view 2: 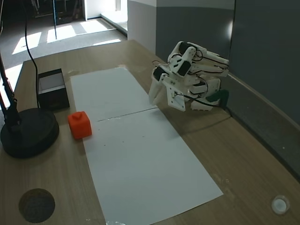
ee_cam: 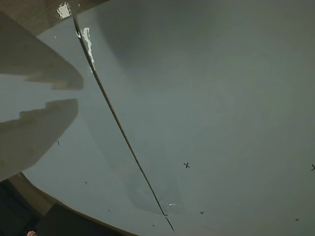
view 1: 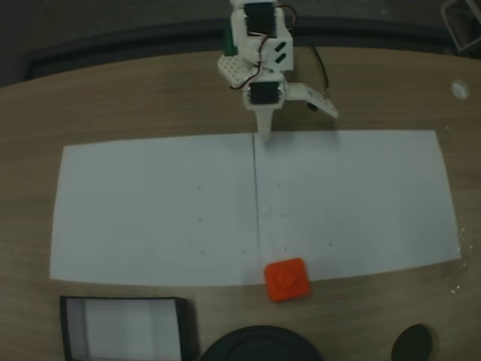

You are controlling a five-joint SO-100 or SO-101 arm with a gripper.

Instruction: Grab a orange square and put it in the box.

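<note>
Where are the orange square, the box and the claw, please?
orange square (view 1: 287, 279): a fixed view, top face.
box (view 1: 125, 301): a fixed view, upper rim.
claw (view 2: 158, 96): a fixed view, midway between fingertips.

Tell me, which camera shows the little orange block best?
The fixed view from the side: the orange square shows its top and sides, lit and unblocked. The fixed view from above shows it dimmer, mostly top face.

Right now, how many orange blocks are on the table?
1. The orange square sits at the near edge of the white paper in a fixed view, right of the box and across the paper from the arm. No others visible.
</note>
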